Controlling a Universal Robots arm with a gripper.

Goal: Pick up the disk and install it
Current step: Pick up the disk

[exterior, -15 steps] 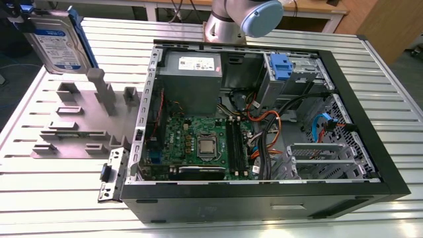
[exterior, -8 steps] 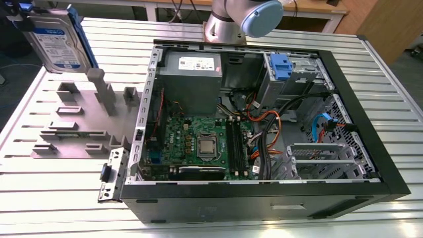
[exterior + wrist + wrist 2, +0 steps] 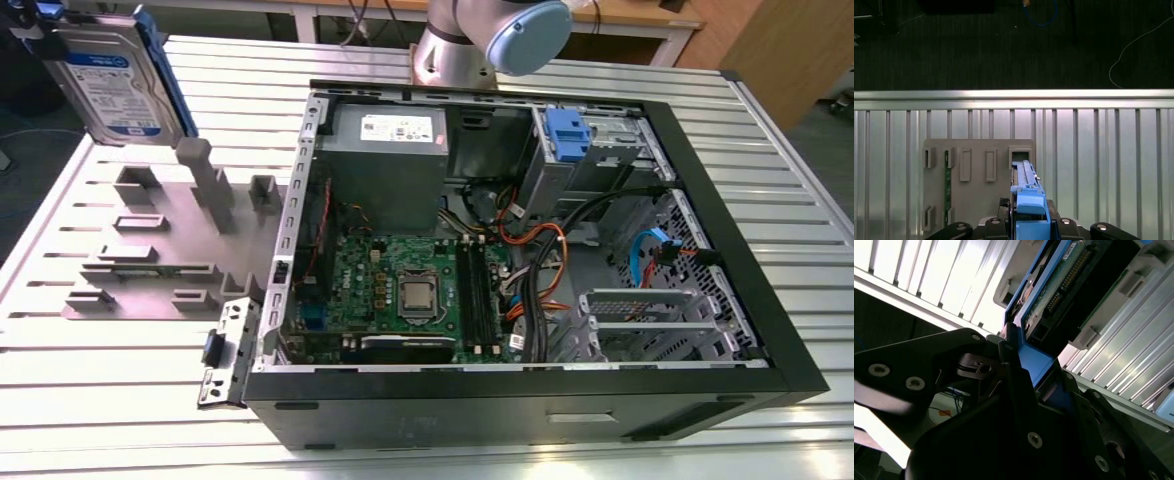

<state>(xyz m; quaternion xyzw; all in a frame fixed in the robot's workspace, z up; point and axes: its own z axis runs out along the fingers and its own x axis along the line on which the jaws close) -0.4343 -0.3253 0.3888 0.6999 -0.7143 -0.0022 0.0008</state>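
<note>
The disk [image 3: 118, 82] is a silver hard drive with a white-and-blue label in a blue plastic bracket. It hangs upright at the exterior view's far left, above the end of the grey fixture plate [image 3: 147, 250]. My gripper [image 3: 40, 25] is shut on its upper end. In the second wrist view the dark fingers [image 3: 1010, 357] clamp the blue bracket of the disk [image 3: 1036, 365], whose connector side shows. The first wrist view has the disk [image 3: 1026, 185] edge-on between the gripper [image 3: 1031, 227] sides, over an empty slot [image 3: 1021, 154] of the fixture plate.
An open computer case [image 3: 747, 300] lies on the slatted metal table [image 3: 787, 170], with motherboard [image 3: 400, 290], power supply [image 3: 387, 150], loose cables [image 3: 547, 260] and a drive bay holding a blue clip [image 3: 567, 135]. The arm's base [image 3: 461, 45] stands behind the case.
</note>
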